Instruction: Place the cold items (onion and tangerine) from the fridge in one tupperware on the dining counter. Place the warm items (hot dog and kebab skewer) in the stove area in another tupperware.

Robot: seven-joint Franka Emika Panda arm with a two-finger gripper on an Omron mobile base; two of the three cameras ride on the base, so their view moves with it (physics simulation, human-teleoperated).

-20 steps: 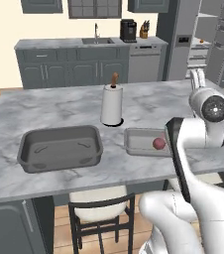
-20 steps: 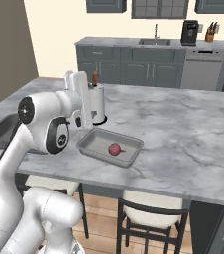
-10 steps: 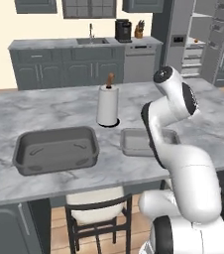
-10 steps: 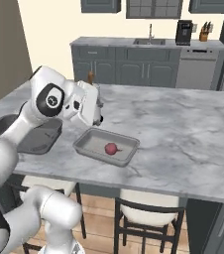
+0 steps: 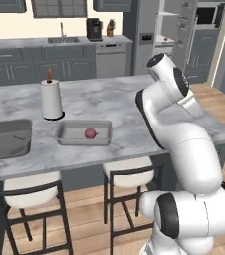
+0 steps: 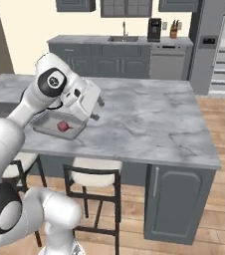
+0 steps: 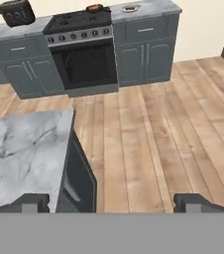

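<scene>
Marble-topped, the dining counter (image 5: 119,107) runs across both base views, with two stools (image 5: 129,172) tucked under its near edge. On the counter, a shallow grey tupperware (image 5: 83,133) holds a round reddish onion (image 5: 90,133); in the right base view the same tray (image 6: 47,124) sits just behind the arm's wrist with the onion (image 6: 62,126) inside it. At the left edge of the left base view lies a larger dark tupperware (image 5: 5,139), near the first but apart from it. A paper towel roll (image 5: 51,98) stands upright just beyond the two trays.

Out past the tray, the gripper (image 6: 97,110) is held above the counter, pointing toward the open floor; in the hand view its two dark fingertips (image 7: 32,202) stand wide apart with nothing between them, above the counter's corner and wooden floor.

Farther off, the hand view looks across the floor to a stove (image 7: 84,54) between grey cabinets, with a small orange-brown item (image 7: 94,7) on its top that is too small to name, and a toaster (image 7: 17,12) on the counter beside it. Behind the dining counter, the back wall carries a sink (image 5: 64,39), a coffee machine (image 5: 93,29) and a fridge (image 5: 149,35).
</scene>
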